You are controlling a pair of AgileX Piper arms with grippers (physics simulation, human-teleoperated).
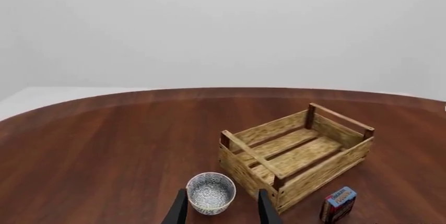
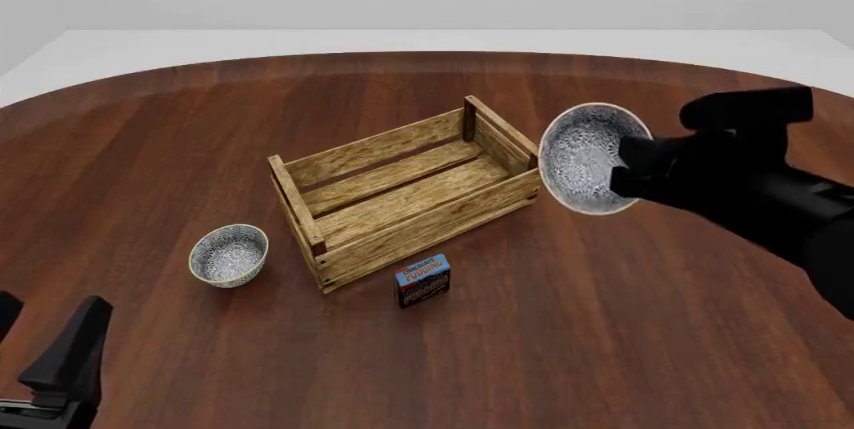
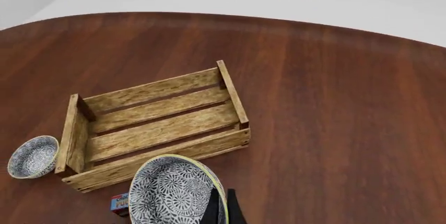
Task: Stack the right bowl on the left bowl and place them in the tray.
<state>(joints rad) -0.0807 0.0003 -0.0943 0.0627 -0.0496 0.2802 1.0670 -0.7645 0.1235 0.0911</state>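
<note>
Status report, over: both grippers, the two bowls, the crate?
Right gripper shut on lifted speckled right bowl. Left gripper open, idle. Speckled left bowl on table. Slatted wooden tray empty.

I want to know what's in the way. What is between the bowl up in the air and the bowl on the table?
The tray sits between the right bowl and the left bowl, seen best in the front view.

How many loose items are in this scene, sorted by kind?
Patterned bowls: 2, the left bowl on the table and the right bowl lifted by the right gripper
Wooden tray: 1
Small blue-and-red carton: 1
Total: 4
</note>
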